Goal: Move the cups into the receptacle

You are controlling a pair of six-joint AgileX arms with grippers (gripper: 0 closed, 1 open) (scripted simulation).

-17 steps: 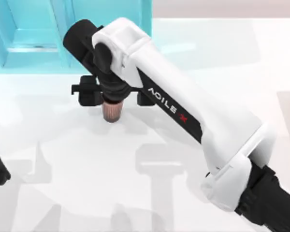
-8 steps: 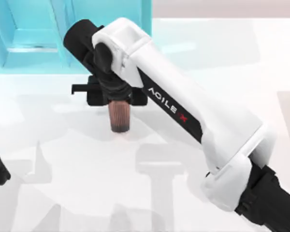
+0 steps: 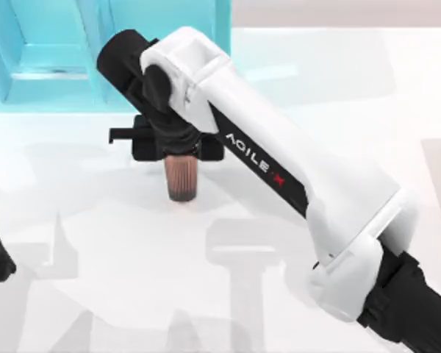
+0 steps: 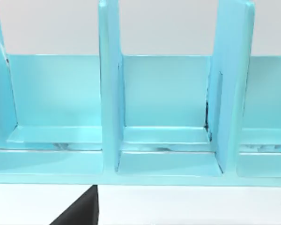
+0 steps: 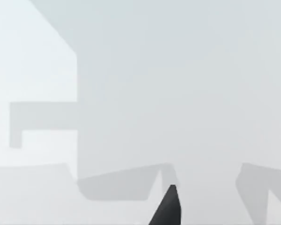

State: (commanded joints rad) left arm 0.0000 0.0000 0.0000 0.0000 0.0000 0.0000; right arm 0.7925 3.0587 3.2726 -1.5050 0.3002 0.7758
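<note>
The right hand was clenched on the ribbed copper-brown cup, holding it tilted above the white counter, near the turquoise receptacle, while the left arm sat parked at the left edge.

The one readable marking is the brand name "AGILEX", in white capitals ending in a red X, on a black strip along the white right arm, running down and away from the right claw. No other words, numbers or signs can be read.
</note>
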